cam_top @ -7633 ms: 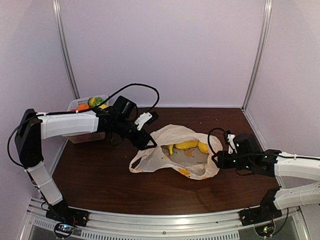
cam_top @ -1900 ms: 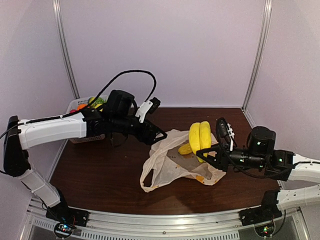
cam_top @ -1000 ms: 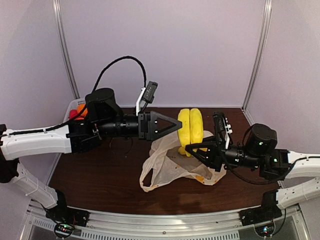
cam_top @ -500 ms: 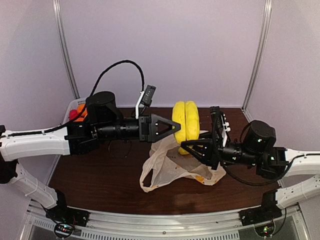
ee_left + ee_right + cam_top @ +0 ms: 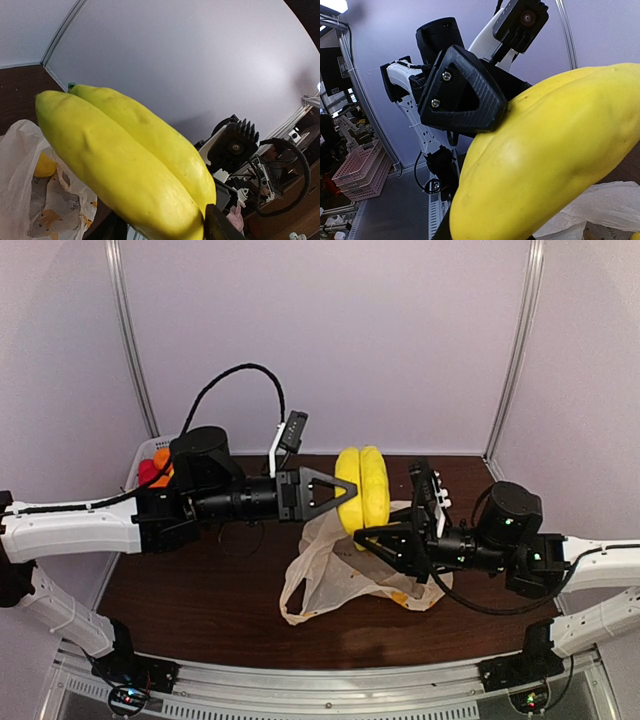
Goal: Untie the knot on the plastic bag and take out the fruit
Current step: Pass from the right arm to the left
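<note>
From above, the bananas (image 5: 365, 480) are up in the air over the middle of the table (image 5: 200, 580), standing almost on end between the two arms. The right gripper (image 5: 368, 538) comes in from the right and has its claw closed narrow on the bunch's lower end. That's a firm hold. The left gripper (image 5: 345, 498) reaches across from the left, fingertips right at the bananas' side. The plastic bag (image 5: 330, 575) lies slack and crumpled on the table just below, one loop handle sprawled toward the near edge. Far left at the back, a white basket (image 5: 140, 452) holds orange and red pieces.

On the left wrist camera, the bananas (image 5: 130, 165) fill the picture, with a dark finger (image 5: 217, 227) on each side of their near end. The bag (image 5: 20, 170) sits low left with a small yellow fruit (image 5: 44, 166) inside, and the right arm (image 5: 232, 147) is behind.

From the right wrist, the bananas (image 5: 555, 150) loom huge. A black triangular finger (image 5: 462, 92) of the left gripper lies flat against them. Its partner is hidden, so I can't tell whether that claw is clamped yet. A strip of the bag (image 5: 600, 205) shows at the bottom right.
</note>
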`<state>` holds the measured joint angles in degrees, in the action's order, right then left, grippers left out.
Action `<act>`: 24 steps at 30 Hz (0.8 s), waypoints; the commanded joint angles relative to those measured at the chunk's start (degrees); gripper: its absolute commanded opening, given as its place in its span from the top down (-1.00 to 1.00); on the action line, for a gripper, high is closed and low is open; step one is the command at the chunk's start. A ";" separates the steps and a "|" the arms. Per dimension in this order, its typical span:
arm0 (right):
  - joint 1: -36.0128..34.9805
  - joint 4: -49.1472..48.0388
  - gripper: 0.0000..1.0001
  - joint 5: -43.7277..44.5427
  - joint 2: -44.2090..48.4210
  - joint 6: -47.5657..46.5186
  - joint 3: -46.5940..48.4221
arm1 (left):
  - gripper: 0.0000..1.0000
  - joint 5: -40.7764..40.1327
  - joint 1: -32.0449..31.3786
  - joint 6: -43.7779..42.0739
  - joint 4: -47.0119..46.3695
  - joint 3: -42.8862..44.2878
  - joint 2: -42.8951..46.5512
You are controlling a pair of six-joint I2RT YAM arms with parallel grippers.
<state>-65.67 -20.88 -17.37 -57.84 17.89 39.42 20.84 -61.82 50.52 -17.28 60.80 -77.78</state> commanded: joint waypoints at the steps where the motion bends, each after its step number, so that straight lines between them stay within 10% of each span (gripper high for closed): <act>1: -0.38 -0.45 1.00 -1.19 -0.85 -0.09 1.20 | 0.03 1.17 0.21 1.31 -5.74 -1.13 0.52; 8: -0.34 -0.33 0.84 1.05 -0.65 -0.09 0.37 | 0.28 3.01 0.88 3.67 -9.87 -2.58 -0.14; 24: -0.25 -0.96 -0.63 8.93 0.24 0.04 -2.38 | 0.97 2.15 5.34 3.34 -7.46 -6.58 4.12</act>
<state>-65.76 -21.47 -11.73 -58.39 17.67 38.63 22.74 -58.46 55.11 -23.75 55.16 -76.40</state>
